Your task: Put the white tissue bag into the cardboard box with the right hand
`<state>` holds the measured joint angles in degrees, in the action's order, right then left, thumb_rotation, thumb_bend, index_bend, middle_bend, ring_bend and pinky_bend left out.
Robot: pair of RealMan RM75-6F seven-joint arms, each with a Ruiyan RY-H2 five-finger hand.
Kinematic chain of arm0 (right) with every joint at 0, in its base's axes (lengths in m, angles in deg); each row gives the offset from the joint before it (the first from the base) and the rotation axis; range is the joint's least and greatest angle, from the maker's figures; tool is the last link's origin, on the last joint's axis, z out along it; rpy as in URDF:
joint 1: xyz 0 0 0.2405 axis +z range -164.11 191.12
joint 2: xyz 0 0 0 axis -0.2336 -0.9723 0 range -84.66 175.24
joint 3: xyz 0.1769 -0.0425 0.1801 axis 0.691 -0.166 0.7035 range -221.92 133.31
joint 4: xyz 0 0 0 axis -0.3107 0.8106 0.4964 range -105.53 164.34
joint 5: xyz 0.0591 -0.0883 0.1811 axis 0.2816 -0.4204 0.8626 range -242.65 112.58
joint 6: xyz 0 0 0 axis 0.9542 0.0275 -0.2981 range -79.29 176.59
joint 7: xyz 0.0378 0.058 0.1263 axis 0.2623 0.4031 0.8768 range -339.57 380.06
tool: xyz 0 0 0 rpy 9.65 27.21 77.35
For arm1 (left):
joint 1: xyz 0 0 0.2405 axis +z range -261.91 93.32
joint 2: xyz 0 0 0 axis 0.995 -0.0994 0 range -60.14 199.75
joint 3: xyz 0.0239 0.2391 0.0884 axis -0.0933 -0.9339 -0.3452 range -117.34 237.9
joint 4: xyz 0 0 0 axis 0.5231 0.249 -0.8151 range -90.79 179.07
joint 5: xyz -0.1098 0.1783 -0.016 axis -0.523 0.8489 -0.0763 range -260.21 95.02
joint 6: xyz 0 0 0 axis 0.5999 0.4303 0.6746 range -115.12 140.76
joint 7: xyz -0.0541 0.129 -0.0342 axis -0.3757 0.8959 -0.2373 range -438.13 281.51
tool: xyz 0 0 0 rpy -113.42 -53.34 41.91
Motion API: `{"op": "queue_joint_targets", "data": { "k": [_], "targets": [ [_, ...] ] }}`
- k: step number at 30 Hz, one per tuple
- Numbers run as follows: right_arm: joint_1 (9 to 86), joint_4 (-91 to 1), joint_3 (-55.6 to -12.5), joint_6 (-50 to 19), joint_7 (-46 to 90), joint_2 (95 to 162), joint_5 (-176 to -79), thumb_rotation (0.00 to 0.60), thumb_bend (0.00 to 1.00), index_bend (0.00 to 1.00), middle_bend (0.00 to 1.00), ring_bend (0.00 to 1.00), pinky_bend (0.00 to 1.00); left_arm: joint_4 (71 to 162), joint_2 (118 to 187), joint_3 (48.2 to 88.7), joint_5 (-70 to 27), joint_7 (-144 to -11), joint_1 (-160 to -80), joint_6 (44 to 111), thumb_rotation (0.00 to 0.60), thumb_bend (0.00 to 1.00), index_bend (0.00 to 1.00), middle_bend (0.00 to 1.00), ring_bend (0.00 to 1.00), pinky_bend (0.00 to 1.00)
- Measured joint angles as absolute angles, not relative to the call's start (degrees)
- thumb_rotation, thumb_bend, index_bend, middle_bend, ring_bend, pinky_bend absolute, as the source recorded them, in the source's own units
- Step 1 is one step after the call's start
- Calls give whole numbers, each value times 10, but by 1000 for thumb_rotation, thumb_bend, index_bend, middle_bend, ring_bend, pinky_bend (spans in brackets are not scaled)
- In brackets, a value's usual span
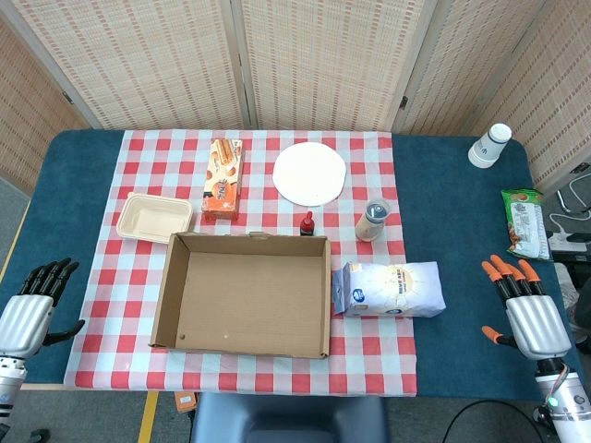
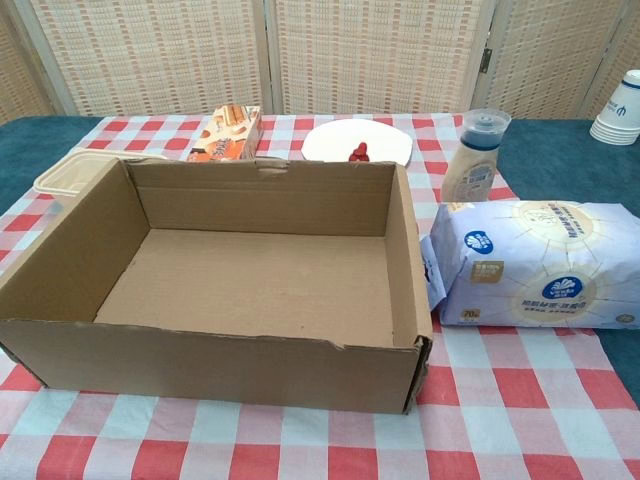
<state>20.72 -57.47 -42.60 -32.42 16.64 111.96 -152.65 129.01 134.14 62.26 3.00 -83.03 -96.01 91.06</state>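
Overhead, my right hand (image 1: 529, 309) hovered at the table's right edge above the blue cloth, fingers spread apart and holding nothing. The white tissue bag (image 1: 390, 290) lay flat on the checked cloth, off to that hand's inner side and a little farther from me, apart from it. The bag's far end lay just beside the right wall of the cardboard box (image 1: 245, 293); whether they touched I could not tell. The box stood open-topped with nothing inside it.

My left hand (image 1: 32, 305) hovered at the opposite table edge, dark fingers apart, empty, well clear of the box.

Beyond the bag from my right hand I noted a small lidded bottle (image 1: 372, 220), a dark red-capped bottle (image 1: 307, 223) and a white plate (image 1: 309, 173). Farther across stood an orange snack carton (image 1: 223, 179) and a beige tray (image 1: 154, 217). A green packet (image 1: 526, 222) lay ahead of my right hand, and a stack of paper cups (image 1: 489, 145) stood beyond that.

Neither hand showed in the chest view.
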Motion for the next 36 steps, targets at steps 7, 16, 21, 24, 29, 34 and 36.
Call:
{"op": "queue_joint_targets", "data": {
  "k": [7, 16, 21, 24, 29, 34, 36],
  "targets": [
    [206, -578, -427, -326, 166, 1117, -1528, 600, 26, 0, 0, 0, 0, 1291, 1341, 622, 32, -829, -960, 912, 600, 211, 0, 0, 0, 73],
    [207, -595, -423, -329, 158, 1109, -1529, 600, 26, 1, 0, 0, 0, 1287, 1343, 623, 30, -833, -963, 905, 600, 209, 0, 0, 0, 73],
    [213, -622, -420, -330, 166, 1096, -1539, 600, 26, 2, 0, 0, 0, 1282, 1345, 619, 30, -833, -964, 897, 600, 209, 0, 0, 0, 73],
    [222, -648, -417, -319, 164, 1087, -1538, 600, 13, 0, 0, 0, 0, 1283, 1344, 618, 28, -833, -964, 893, 600, 210, 0, 0, 0, 73],
    [246, -671, -406, -274, 158, 1082, -1516, 600, 0, 0, 0, 0, 0, 1286, 1343, 618, 30, -832, -962, 902, 600, 209, 0, 0, 0, 73],
    [269, -683, -395, -232, 160, 1083, -1489, 600, 0, 0, 0, 0, 0, 1289, 1342, 617, 32, -829, -962, 901, 600, 209, 0, 0, 0, 73],
    [284, -686, -390, -206, 160, 1088, -1474, 600, 0, 0, 0, 0, 0, 1289, 1341, 618, 31, -830, -962, 902, 600, 210, 0, 0, 0, 73]
  ]
}}
